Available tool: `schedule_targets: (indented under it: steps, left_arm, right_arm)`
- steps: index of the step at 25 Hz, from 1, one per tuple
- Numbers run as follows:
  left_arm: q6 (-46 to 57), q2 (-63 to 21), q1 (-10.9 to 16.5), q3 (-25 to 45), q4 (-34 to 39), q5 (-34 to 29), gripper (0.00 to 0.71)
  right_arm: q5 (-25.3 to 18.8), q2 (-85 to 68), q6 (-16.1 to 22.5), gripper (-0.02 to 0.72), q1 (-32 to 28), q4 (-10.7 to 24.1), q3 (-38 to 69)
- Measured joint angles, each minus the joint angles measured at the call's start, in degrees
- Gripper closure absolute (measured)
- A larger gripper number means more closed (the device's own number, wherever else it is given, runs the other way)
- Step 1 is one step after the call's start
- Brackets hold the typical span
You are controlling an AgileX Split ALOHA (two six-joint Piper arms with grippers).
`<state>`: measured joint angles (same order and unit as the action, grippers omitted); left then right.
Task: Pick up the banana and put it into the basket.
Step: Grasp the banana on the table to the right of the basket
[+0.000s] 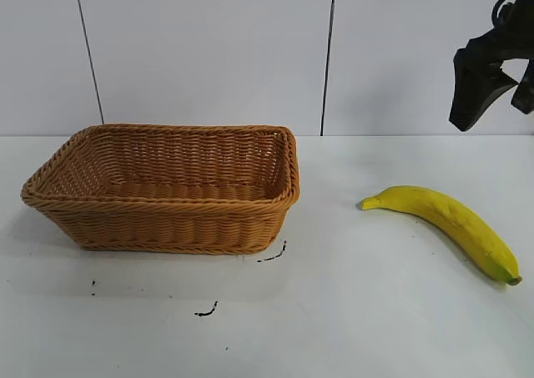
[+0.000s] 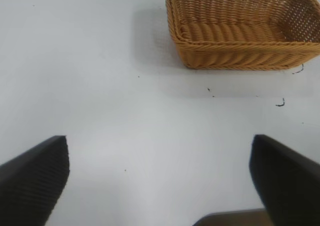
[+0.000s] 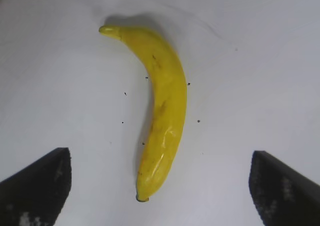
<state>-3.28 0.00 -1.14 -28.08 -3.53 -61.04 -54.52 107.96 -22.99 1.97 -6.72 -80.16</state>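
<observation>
Yellow and curved, the banana (image 3: 162, 111) lay right of the woven wicker basket (image 1: 167, 186); the right gripper (image 1: 499, 86), jaws spread, hung above and should straddle its middle.

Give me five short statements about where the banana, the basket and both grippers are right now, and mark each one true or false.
1. The long, curved yellow banana lies on the white table, outside the basket. True.
2. The rectangular tan woven wicker basket already holds fruit. False: it holds nothing.
3. The right gripper is shut on the banana. False: it is open above the banana, which lies between its fingers in the right wrist view, untouched.
4. The left gripper is open, with bare table beneath it. True.
5. The banana touches the basket's side. False: bare table separates them.
</observation>
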Motion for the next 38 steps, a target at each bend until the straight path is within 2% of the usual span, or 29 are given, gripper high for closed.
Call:
schedule_targets:
  steps: [4,12,22,35,38]
  left_arm:
    - [0.0,0.0,0.0,0.0,0.0,0.0,0.015]
    - [0.0,0.0,0.0,0.0,0.04,0.0,0.015]
    - [0.0,0.0,0.0,0.0,0.04,0.0,0.015]
    - [0.0,0.0,0.0,0.0,0.04,0.0,0.015]
    - [0.0,0.0,0.0,0.0,0.04,0.0,0.015]
  right_arm:
    - [0.45,3.94,0.82,0.014,0.0,0.0,0.0]
    - [5.08,11.72,4.43,0.014,0.0,2.69,-0.05]
    - [10.5,14.3,5.06,0.014,0.0,3.23,-0.11]
    - [10.62,15.99,4.2,0.033,0.0,4.46,-0.19]
    - [10.62,15.99,4.2,0.097,0.0,4.68,-0.19]
